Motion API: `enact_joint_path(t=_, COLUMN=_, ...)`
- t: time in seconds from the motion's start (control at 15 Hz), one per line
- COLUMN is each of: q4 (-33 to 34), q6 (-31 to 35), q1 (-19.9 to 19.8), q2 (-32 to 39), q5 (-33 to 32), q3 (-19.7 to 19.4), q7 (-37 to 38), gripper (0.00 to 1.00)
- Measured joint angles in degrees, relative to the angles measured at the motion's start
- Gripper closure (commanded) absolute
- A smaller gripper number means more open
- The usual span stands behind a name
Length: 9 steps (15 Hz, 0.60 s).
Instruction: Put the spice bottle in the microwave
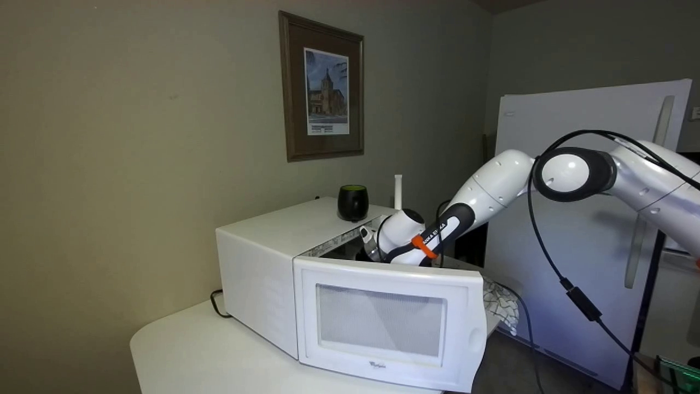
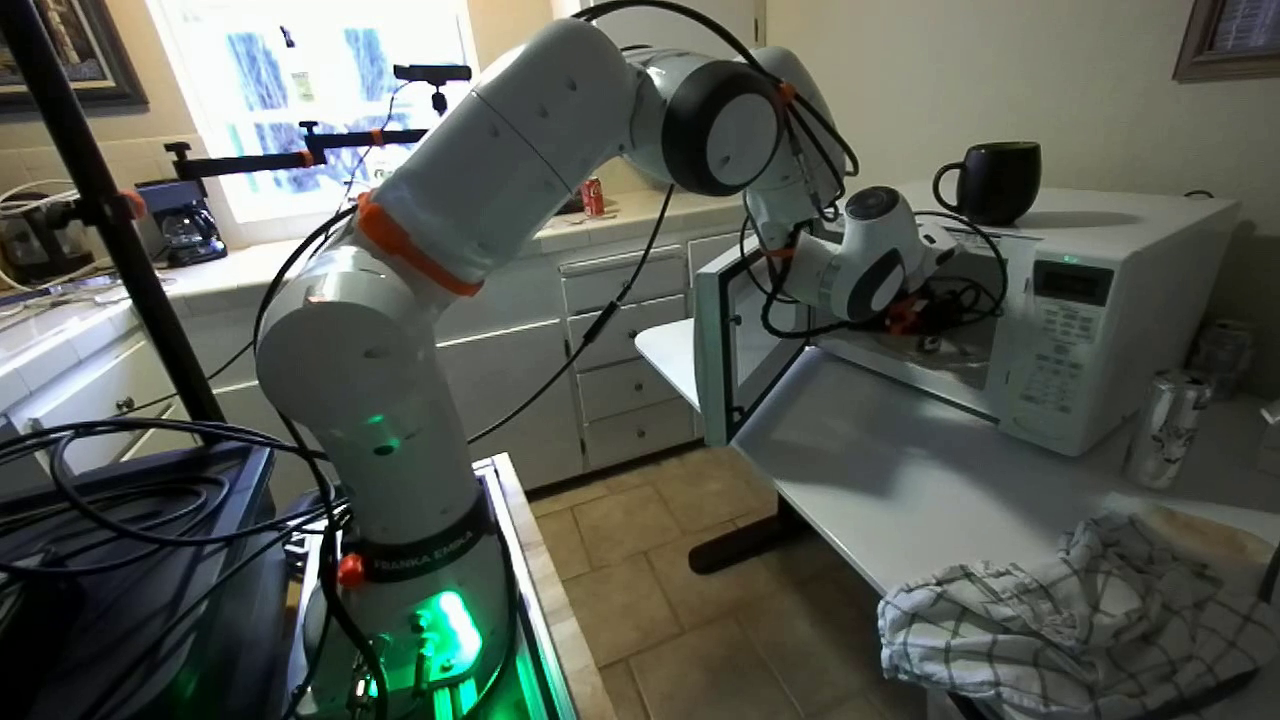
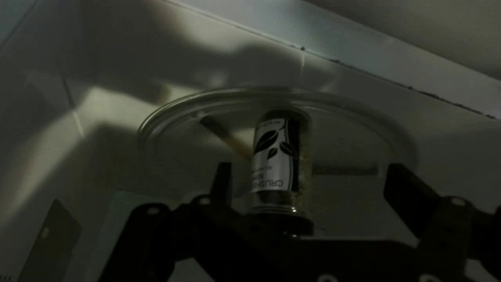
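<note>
Spice bottle [image 3: 276, 164] first: it rests on the glass turntable [image 3: 219, 96] inside the microwave [image 1: 260, 293], between the fingers [image 3: 407, 192] of your pincer [image 3: 309, 172], which stand spread wide and grip nothing; neither appears to touch it. Whether it stands quite plumb is hard to judge in that dimness. Your step now is most likely the retreat. Back straight away along the line of the fingers, keep them spread, and don't twist until they clear the bottle. In the wrist view the finger at left is the closer one, so a sideways drift could topple the bottle. Give the swung-out door [image 1: 383, 323] room on your way.

Around you, the white bench [image 2: 890, 490] bears the microwave, with a silver can [image 2: 1168, 430] to its right and a checked cloth [image 2: 1060, 620] spilling over the near edge. A black mug [image 2: 998, 185] sits on the microwave's top. In an exterior view a white fridge [image 1: 574, 230] stands at the right.
</note>
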Motion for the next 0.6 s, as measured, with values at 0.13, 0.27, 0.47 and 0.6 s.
enact_joint_path(t=0.13, q4=-3.28, q6=-0.01, q1=-2.09, q2=-1.49, q5=-0.03, q3=2.7, q7=-0.92, gripper=0.0)
enact_joint_path(t=0.27, q4=-6.73, q6=0.25, q1=-3.45, q2=-3.62, q5=-0.03, q3=3.88, q7=-1.06, gripper=0.0)
enact_joint_path(t=0.47, q4=-12.53, q6=1.34, q1=-4.34, q2=-7.97, q5=0.01, q3=3.05, q7=0.33, gripper=0.0)
enact_joint_path(t=0.6, q4=-17.06, q6=1.23, q1=-4.37, q2=-11.67, q5=0.09, q3=1.09, q7=1.84, gripper=0.0)
